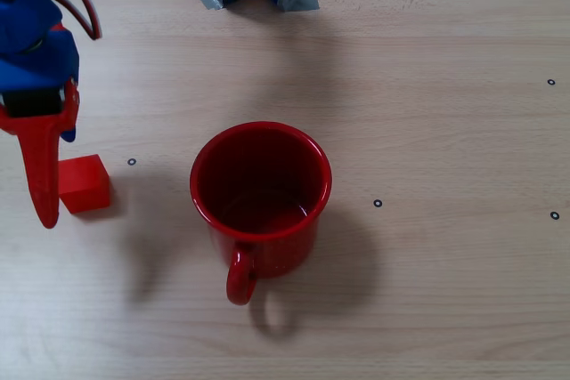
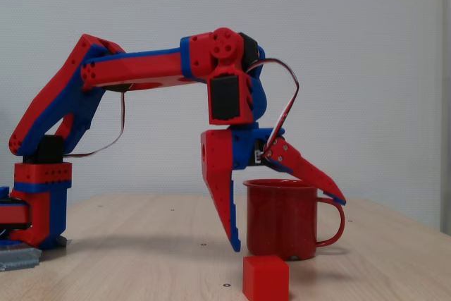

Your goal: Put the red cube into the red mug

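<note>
One cube (image 1: 85, 183) sits on the desk (image 1: 445, 131) left of the one mug (image 1: 261, 198), well apart from it. The tool (image 2: 285, 227) is spread wide, grasping nothing, above the cube. Pale wood desk; plain white wall (image 2: 352, 47).

mug (image 1: 261, 198) mouth unobstructed, table (image 1: 445, 131) rt of it bare

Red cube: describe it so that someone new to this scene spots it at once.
Start at the big glossy red mug mid-table. In the overhead fixed view, look left: the red cube sits on the wood beside the gripper's long red finger. It is small, matte, sharp-edged.
</note>
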Controlling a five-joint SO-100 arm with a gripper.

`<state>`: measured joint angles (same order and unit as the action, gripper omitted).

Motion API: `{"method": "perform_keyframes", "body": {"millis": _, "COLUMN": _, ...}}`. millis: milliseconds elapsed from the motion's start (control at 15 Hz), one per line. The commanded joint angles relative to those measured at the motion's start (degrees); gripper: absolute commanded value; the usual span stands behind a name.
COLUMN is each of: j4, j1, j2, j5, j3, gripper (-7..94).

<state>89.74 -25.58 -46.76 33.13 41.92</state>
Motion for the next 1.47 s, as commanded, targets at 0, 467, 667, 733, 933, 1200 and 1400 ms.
{"method": "perform_keyframes", "body": {"millis": 0, "j4": 0.5, "j1": -1.5, "j2": -3.3, "j5": 0.2, "j3": -4.2, "gripper": 58}}
{"method": "perform_keyframes", "body": {"millis": 467, "j4": -5.1, "j1": -0.9, "j2": 4.7, "j5": -1.5, "j3": -4.8, "gripper": 56}}
{"method": "perform_keyframes", "body": {"millis": 667, "j4": -6.5, "j1": -0.3, "j2": 5.6, "j5": -2.2, "j3": -4.9, "gripper": 56}}
{"method": "perform_keyframes", "body": {"millis": 733, "j4": -6.9, "j1": -0.1, "j2": 5.7, "j5": -2.4, "j3": -4.8, "gripper": 56}}
{"method": "perform_keyframes", "body": {"millis": 933, "j4": -7.2, "j1": 0.6, "j2": 5.8, "j5": -2.3, "j3": -4.8, "gripper": 51}}
{"method": "perform_keyframes", "body": {"millis": 1200, "j4": -7.6, "j1": 1.5, "j2": 5.7, "j5": -1.5, "j3": -4.7, "gripper": 24}}
{"method": "perform_keyframes", "body": {"millis": 1400, "j4": -8.3, "j1": 1.6, "j2": 5.7, "j5": -1.2, "j3": -4.8, "gripper": 3}}
